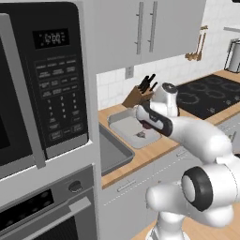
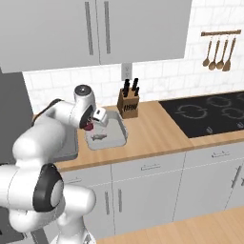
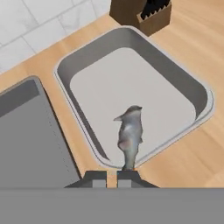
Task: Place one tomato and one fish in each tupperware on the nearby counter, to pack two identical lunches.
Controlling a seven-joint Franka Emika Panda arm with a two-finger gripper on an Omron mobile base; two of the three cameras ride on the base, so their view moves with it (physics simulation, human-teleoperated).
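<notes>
While the gripper [image 3: 111, 176] hovers over the lighter tupperware [image 3: 197, 89] on the tabletop [image 3: 192, 162], its jaws are above a fish [image 3: 130, 133], near the knife block [image 3: 144, 13].

On the table [image 2: 157, 128] two tupperware sit side by side, the left tupperware [image 3: 30, 140] just beside the right tupperware [image 3: 192, 87], a fish [image 3: 130, 135] in the right one, knife block [image 2: 127, 106] behind it, cooktop [image 2: 209, 114] farther right.

Base views flank the arm – both share counter [image 1: 157, 149], hand view close overhead
</notes>
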